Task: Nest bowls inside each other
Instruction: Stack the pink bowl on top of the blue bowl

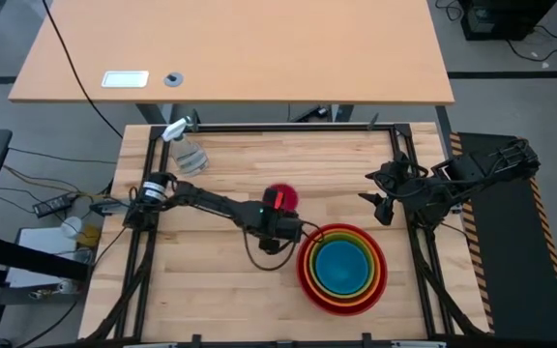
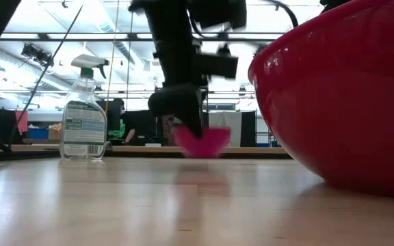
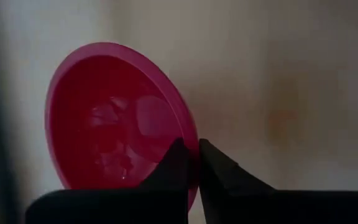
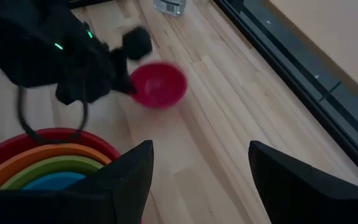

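Note:
The small pink bowl (image 1: 285, 196) is near the middle of the table, with my left gripper (image 3: 190, 144) shut on its rim. In the low view the pink bowl (image 2: 202, 142) appears tilted and just off the wood. To its right and nearer stands the red bowl (image 1: 305, 280), resting on its base, with the orange bowl (image 4: 48, 152), the green bowl (image 4: 55, 167) and the blue bowl (image 1: 341, 266) nested inside it. My right gripper (image 4: 201, 149) hangs open and holding nothing above the table's right side. My left gripper holds the pink bowl by its rim (image 3: 194, 134), on the side nearest the wrist, with one finger (image 3: 173, 165) inside the bowl and the other outside the wall. The fingers slant downward from the table's left. The bowl hangs tilted below them, its opening facing the wrist camera.
A clear spray bottle (image 1: 187, 150) with a white nozzle stands upright at the table's far left. A black frame rail (image 1: 288, 127) runs along the far edge. Bare wood lies between the pink bowl and the stack and across the near left.

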You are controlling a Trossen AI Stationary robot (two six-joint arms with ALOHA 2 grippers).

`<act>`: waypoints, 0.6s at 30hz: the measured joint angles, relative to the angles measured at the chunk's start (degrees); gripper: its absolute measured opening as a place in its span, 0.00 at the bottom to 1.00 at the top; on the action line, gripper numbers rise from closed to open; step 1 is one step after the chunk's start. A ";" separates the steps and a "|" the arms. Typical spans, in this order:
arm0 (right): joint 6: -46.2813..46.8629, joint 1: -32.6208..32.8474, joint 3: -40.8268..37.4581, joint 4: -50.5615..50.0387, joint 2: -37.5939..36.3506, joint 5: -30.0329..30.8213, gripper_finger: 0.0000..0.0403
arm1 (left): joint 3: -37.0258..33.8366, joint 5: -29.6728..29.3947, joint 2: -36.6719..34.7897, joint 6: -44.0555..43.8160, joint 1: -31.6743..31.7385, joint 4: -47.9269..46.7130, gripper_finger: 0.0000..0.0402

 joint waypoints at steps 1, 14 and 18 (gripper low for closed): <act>0.00 0.00 0.00 0.00 0.00 0.00 0.66 | 0.10 -4.69 -1.00 0.37 -0.61 -0.05 0.04; -1.41 0.00 0.00 0.24 0.00 2.80 0.66 | 0.46 -3.49 -3.82 39.95 -14.20 42.37 0.03; -1.88 0.00 0.00 1.49 -0.01 2.58 0.66 | 0.44 8.42 -3.46 32.37 -11.65 43.48 0.03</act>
